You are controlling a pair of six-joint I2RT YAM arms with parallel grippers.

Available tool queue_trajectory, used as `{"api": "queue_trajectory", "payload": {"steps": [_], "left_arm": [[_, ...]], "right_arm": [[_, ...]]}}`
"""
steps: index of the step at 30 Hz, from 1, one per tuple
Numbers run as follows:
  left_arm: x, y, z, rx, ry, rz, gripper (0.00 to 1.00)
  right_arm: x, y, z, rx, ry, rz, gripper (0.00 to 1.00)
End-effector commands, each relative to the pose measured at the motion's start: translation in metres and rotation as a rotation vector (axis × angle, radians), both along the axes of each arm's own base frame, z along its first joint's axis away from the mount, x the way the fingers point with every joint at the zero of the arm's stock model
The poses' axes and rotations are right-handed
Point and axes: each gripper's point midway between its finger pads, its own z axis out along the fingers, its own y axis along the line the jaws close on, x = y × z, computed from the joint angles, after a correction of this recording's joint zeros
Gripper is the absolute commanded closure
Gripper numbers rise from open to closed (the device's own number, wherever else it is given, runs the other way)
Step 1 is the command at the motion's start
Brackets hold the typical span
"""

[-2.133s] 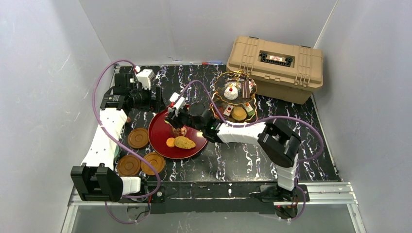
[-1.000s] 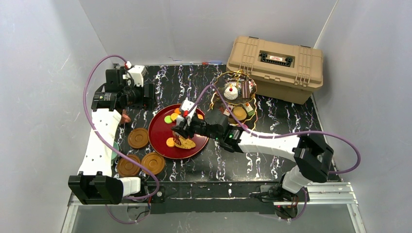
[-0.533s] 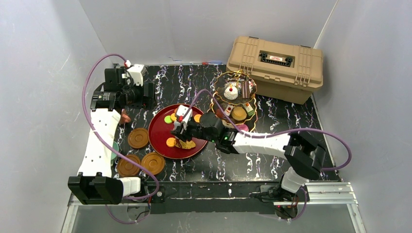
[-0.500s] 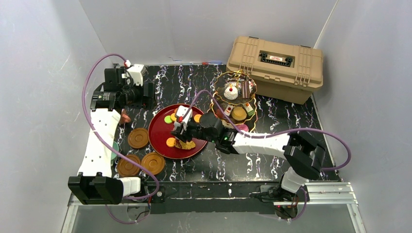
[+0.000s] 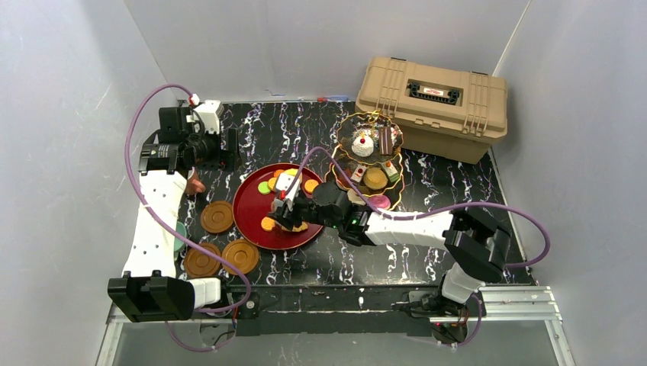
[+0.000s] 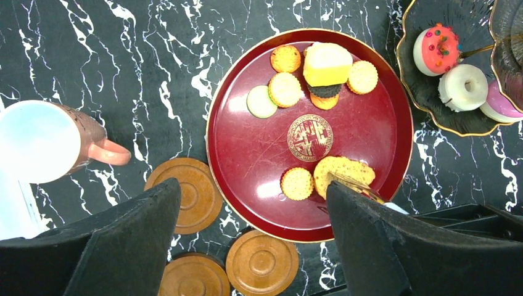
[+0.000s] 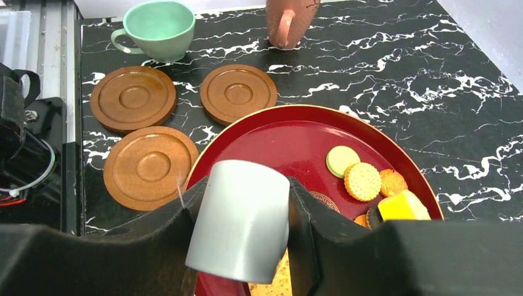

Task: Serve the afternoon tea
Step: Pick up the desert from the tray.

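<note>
I'm pinching the tongs [image 7: 239, 225] in the right hand [image 5: 288, 212], their tips resting at the big biscuit [image 6: 342, 176] at the red tray's [image 6: 247, 154] five o'clock, probably for carrying it to the stand [image 6: 425, 98] at two o'clock. The left hand [image 5: 227, 149] is hovering spread at ten o'clock, out of the way.

- tray [image 5: 250, 204] sitting mid-table, biscuits [image 6: 285, 89] lying on it
- three saucers [image 5: 217, 216] resting at the tray's 8 o'clock
- tiered stand [image 6: 425, 92] standing at its 2 o'clock, case [image 5: 431, 107] sitting behind the stand
</note>
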Motion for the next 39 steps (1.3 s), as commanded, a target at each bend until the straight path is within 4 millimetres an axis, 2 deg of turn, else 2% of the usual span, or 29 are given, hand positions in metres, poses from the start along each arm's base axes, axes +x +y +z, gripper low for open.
{"api": "queue_trajectory", "payload": {"steps": [1, 6, 8, 12, 14, 16, 18, 19, 27, 34, 39], "left_arm": [[-0.004, 0.0, 0.016, 0.001, -0.034, -0.008, 0.14], [-0.006, 0.001, 0.016, 0.004, -0.037, -0.003, 0.14], [-0.006, 0.002, 0.017, 0.007, -0.039, -0.002, 0.14], [-0.007, 0.003, 0.019, 0.01, -0.044, 0.0, 0.14], [-0.006, 0.003, 0.018, 0.007, -0.039, -0.001, 0.14], [-0.006, 0.003, 0.018, 0.001, -0.04, 0.0, 0.14], [-0.006, 0.002, 0.018, -0.002, -0.037, 0.001, 0.14], [-0.006, 0.002, 0.018, -0.002, -0.039, 0.001, 0.14], [-0.007, 0.003, 0.019, -0.004, -0.041, 0.002, 0.14], [-0.008, 0.001, 0.022, -0.009, -0.046, 0.001, 0.14], [-0.009, 0.002, 0.021, -0.009, -0.047, 0.002, 0.14]], "right_arm": [[0.004, 0.003, 0.017, 0.055, -0.046, -0.021, 0.52], [0.015, -0.001, 0.021, 0.059, -0.095, -0.079, 0.76], [0.018, -0.001, 0.02, 0.043, -0.121, -0.082, 0.78], [0.019, -0.002, 0.018, 0.015, -0.147, -0.084, 0.76], [0.021, -0.004, 0.021, 0.016, -0.157, -0.095, 0.8], [0.023, -0.006, 0.029, 0.036, -0.167, -0.11, 0.91], [0.025, -0.009, 0.042, 0.064, -0.184, -0.128, 0.98], [0.026, -0.011, 0.05, 0.079, -0.194, -0.139, 0.99], [0.022, -0.026, 0.121, 0.17, -0.257, -0.153, 0.99], [0.02, -0.059, 0.195, 0.237, -0.305, -0.198, 0.99], [0.025, -0.087, 0.216, 0.223, -0.36, -0.262, 0.99]]}}
